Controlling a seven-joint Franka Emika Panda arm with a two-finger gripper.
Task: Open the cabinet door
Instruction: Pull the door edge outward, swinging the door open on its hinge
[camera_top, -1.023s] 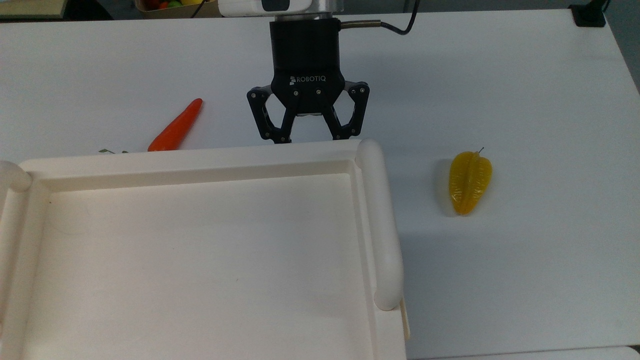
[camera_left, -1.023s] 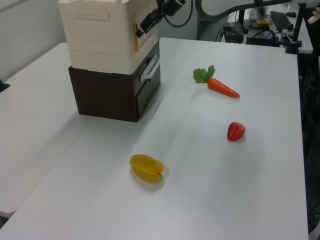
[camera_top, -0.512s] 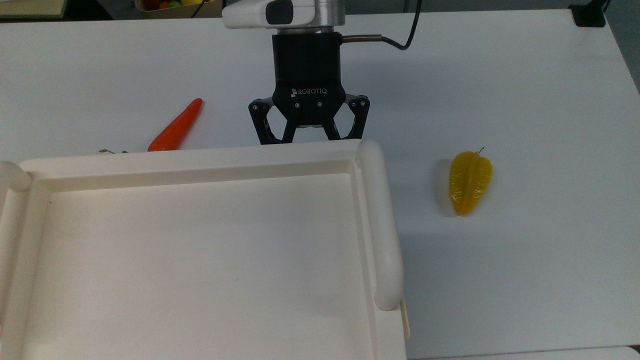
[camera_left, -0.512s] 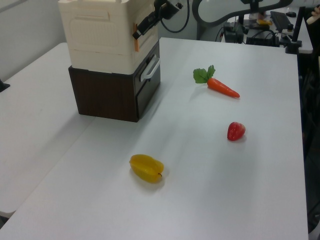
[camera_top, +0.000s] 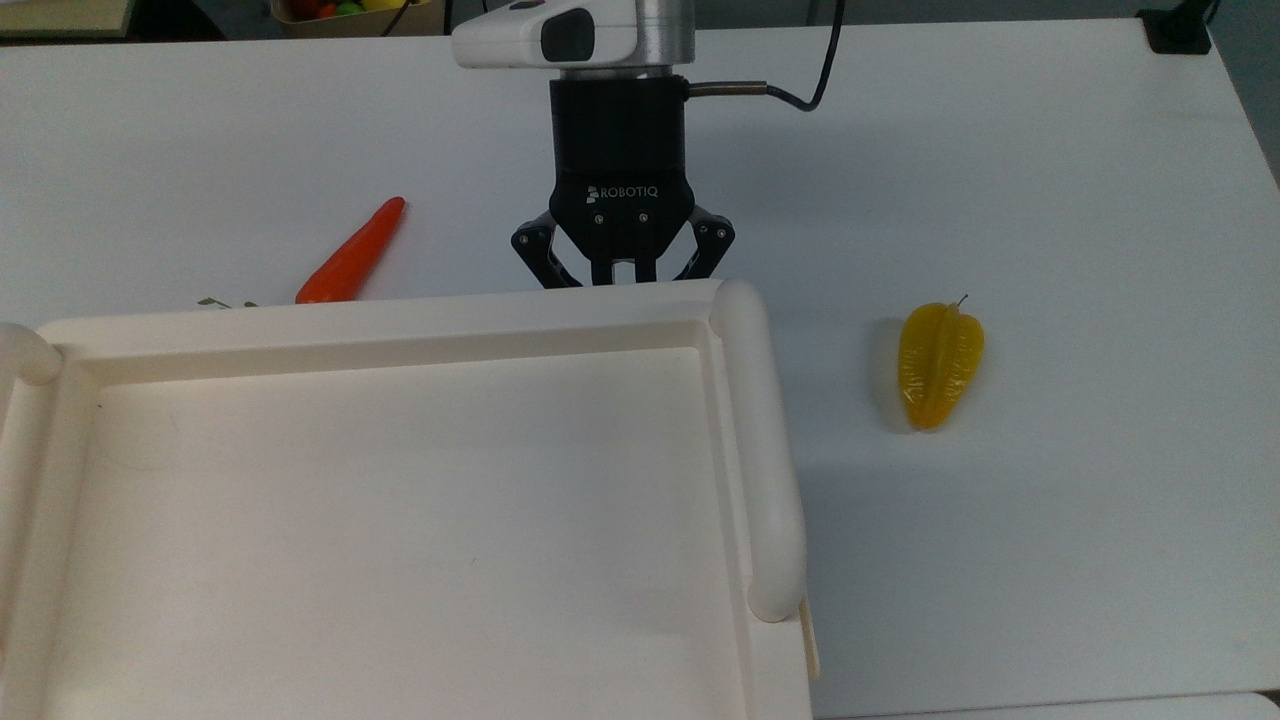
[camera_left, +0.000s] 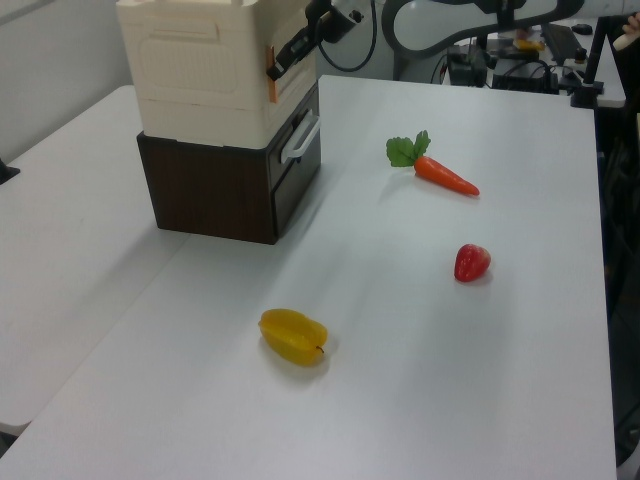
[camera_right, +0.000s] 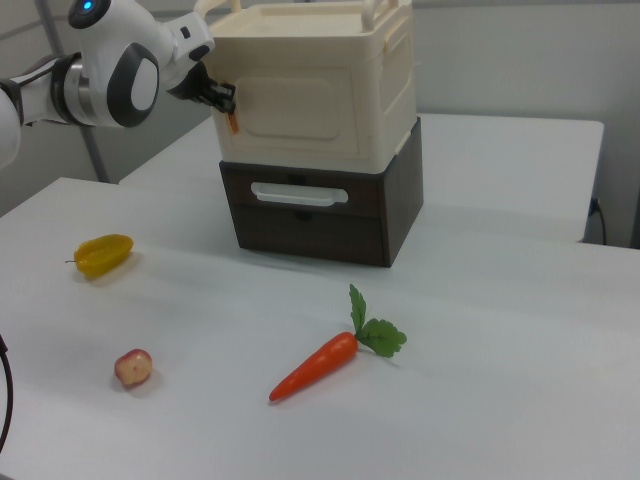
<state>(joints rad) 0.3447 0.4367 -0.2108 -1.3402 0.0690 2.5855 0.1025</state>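
Claw (camera_top: 621, 272) clenched on orange tab at cabinet door (camera_right: 300, 110) edge | cabinet (camera_top: 400, 500) cream, atop dark drawer unit (camera_right: 310, 215) on tabletop (camera_top: 1050, 200) | starfruit (camera_top: 938, 364), strawberry (camera_left: 472, 262), carrot (camera_left: 445, 174) lying apart

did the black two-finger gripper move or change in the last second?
Yes. In the top view the black two-finger gripper has narrowed its fingers at the cream-white cabinet rim, its body shifting slightly toward the top view's bottom.
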